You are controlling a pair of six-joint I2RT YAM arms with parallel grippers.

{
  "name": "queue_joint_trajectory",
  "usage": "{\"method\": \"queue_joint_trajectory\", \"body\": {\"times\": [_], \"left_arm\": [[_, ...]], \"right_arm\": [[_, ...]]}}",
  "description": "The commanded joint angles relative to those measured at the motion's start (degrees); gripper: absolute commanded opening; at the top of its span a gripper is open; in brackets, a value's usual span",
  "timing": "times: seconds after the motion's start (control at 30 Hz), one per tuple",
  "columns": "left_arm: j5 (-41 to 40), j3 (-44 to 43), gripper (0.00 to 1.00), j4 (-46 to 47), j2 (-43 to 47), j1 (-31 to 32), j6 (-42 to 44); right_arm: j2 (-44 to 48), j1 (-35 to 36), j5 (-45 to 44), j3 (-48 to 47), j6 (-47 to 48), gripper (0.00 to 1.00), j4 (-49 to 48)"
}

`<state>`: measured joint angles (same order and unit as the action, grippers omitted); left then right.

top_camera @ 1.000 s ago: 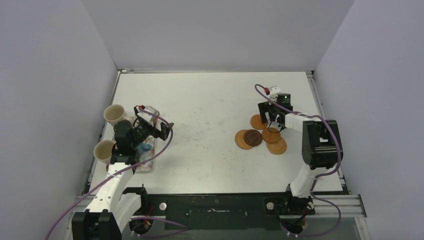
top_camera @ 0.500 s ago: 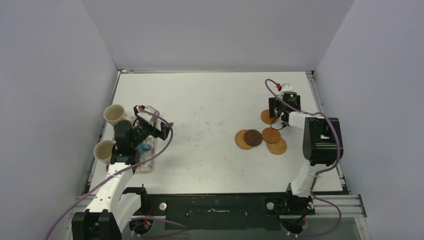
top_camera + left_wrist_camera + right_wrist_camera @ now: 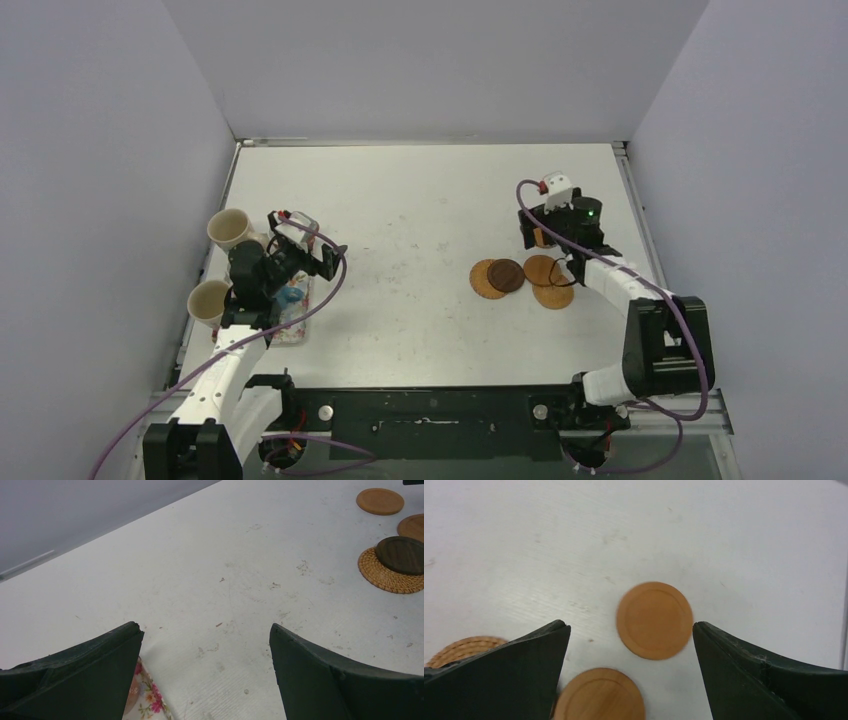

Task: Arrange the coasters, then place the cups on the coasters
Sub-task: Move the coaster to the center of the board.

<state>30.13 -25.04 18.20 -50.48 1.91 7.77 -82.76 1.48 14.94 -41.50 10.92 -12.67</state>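
Plainly, both sets of jaws stand wide apart and hold nothing. The right gripper [image 3: 533, 232] hangs over the right half of the table [image 3: 420, 190], fingers pointing down at a smooth orange coaster [image 3: 655, 620]. This coaster lies flat on the bare surface. In the right wrist view the disc sits between the two dark fingertips but below them, and neither finger appears to touch it.

Nearer that arm's base lies a second smooth coaster [image 3: 541, 268], just apart from the first. To its left a woven coaster [image 3: 483, 281] carries the dark brown coaster [image 3: 507, 274], which overlaps its right part. The other woven coaster [image 3: 554, 294] lies at the near edge of the cluster, right against the second smooth one — whether it touches or tucks under cannot be told from above.

The left gripper [image 3: 207, 630] is at the far left of the table, over the floral tray [image 3: 290, 312], and faces across the bare surface toward the coasters. Two handled mugs stand upright along the table's left edge beside that arm — the far cream mug [image 3: 229, 228] and the near cream mug [image 3: 208, 300]. Both are well apart from every coaster.
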Motion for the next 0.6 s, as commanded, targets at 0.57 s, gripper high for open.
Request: {"method": "queue_joint_trajectory", "body": {"times": [0.57], "left_arm": [[-0.99, -0.98, 0.97, 2.08, -0.35, 0.55, 0.56]], "right_arm": [[-9.6, 7.39, 8.91, -8.37, 15.57, 1.0, 15.63]]}}
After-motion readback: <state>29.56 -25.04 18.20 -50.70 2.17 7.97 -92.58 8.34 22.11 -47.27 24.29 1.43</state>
